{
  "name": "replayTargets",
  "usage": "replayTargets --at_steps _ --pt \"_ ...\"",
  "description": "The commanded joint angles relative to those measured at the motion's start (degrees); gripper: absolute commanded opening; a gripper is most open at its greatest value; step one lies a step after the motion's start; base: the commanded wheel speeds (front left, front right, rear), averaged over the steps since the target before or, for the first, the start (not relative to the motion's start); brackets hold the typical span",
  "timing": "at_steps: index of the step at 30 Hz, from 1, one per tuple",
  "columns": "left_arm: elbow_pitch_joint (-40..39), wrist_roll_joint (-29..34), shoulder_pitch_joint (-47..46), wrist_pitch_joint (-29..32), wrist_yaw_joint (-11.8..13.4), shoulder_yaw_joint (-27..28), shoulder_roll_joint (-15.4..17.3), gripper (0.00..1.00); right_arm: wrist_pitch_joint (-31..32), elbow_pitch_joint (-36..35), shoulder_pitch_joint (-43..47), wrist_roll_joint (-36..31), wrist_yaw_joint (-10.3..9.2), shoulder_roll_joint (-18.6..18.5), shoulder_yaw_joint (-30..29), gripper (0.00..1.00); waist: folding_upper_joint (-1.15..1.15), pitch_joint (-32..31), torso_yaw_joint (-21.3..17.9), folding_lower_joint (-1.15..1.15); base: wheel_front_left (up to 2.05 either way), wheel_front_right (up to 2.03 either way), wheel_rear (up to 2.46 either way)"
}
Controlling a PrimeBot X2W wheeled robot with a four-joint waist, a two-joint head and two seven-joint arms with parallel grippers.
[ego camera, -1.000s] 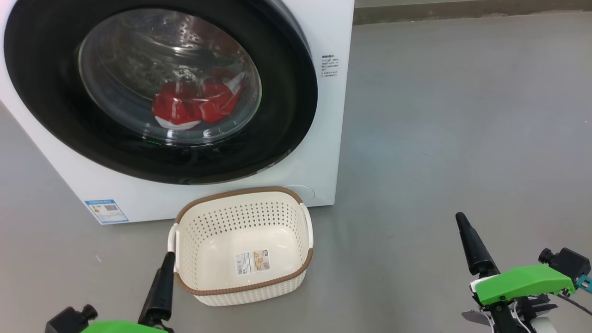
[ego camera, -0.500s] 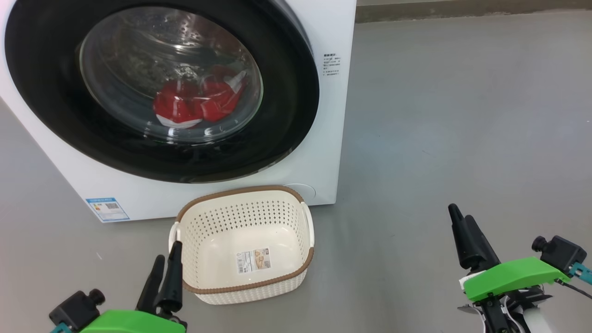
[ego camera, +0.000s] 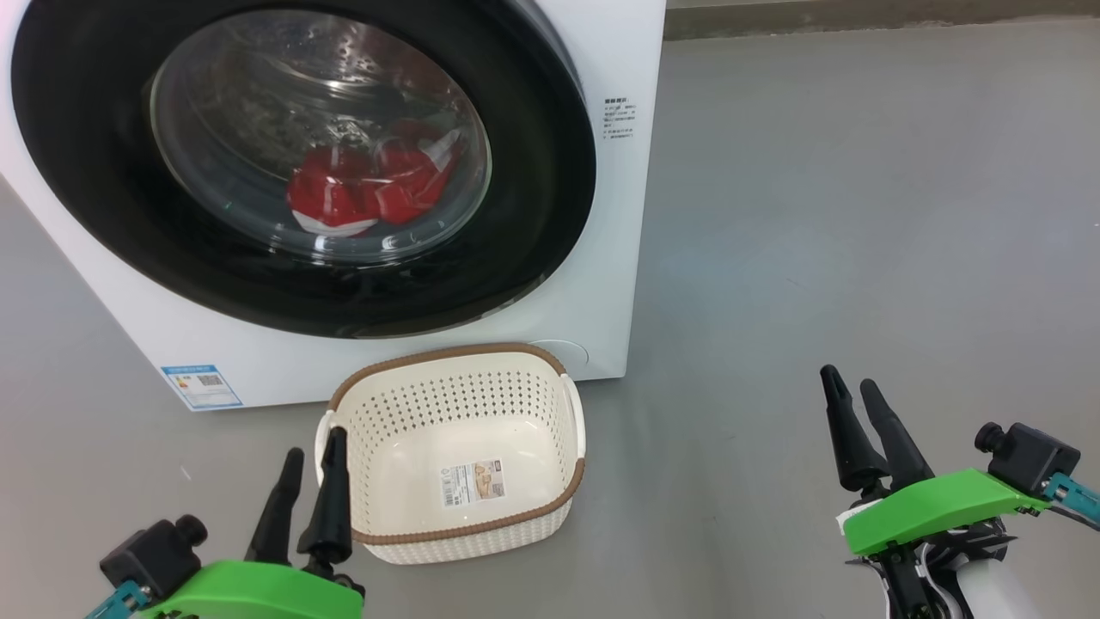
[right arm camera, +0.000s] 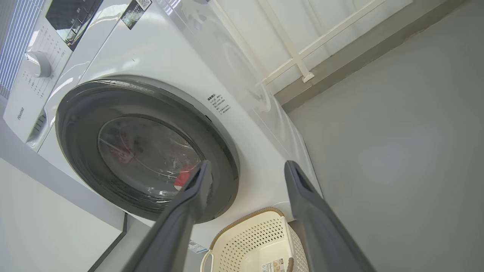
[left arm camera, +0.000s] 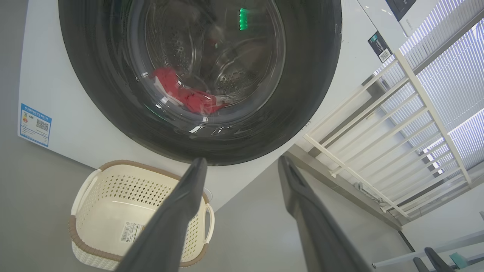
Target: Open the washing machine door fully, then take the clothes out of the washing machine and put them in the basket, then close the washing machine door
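Both tools have risen and turned a little over the past second. The left tool [ego camera: 315,441] stands parted, holding nothing, at the near-left corner of the cream basket [ego camera: 447,354], and the right tool [ego camera: 848,376] is parted and empty above the grey floor [ego camera: 816,215]. A white railing [left arm camera: 378,124] runs beside the white washing machine [ego camera: 619,215]. The glossy black washing machine door [ego camera: 103,215] is shut, with red clothes [ego camera: 361,193] behind its glass and the basket on the floor just in front.
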Motion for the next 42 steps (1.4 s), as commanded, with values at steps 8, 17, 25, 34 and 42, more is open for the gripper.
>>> replayTargets --at_steps 8,17,25,34,42 --pt "-4.38 7.25 -2.82 -2.24 2.29 0.31 0.98 1.00 -2.33 -2.43 -4.12 -7.50 0.30 -0.66 2.40 1.00 0.00 0.00 -0.25 0.00 0.00 0.00 0.00" --pt "-5.59 12.48 -3.30 -3.57 3.84 -0.29 1.04 1.00 -3.63 -2.42 -4.75 -12.94 0.33 -0.71 2.89 1.00 0.00 -0.05 -0.24 0.00 0.00 0.00 0.00" --pt "-6.49 17.52 -3.48 -4.90 4.97 -0.91 1.10 1.00 -4.92 -2.16 -5.25 -17.59 0.36 -0.75 3.76 1.00 0.00 -0.45 -0.22 0.00 0.00 0.00 0.00" --pt "-6.93 22.61 -3.44 -6.39 6.56 -1.70 1.16 1.00 -6.39 -1.91 -5.80 -23.49 0.40 -0.81 4.70 1.00 0.00 -0.75 -0.30 0.00 0.00 0.00 0.00" --pt "-6.70 27.05 -4.46 -7.72 7.93 -2.43 1.22 1.00 -7.69 -1.76 -6.67 -28.94 0.42 -0.85 4.71 1.00 0.00 -0.34 -0.20 0.00 0.00 0.00 0.00"
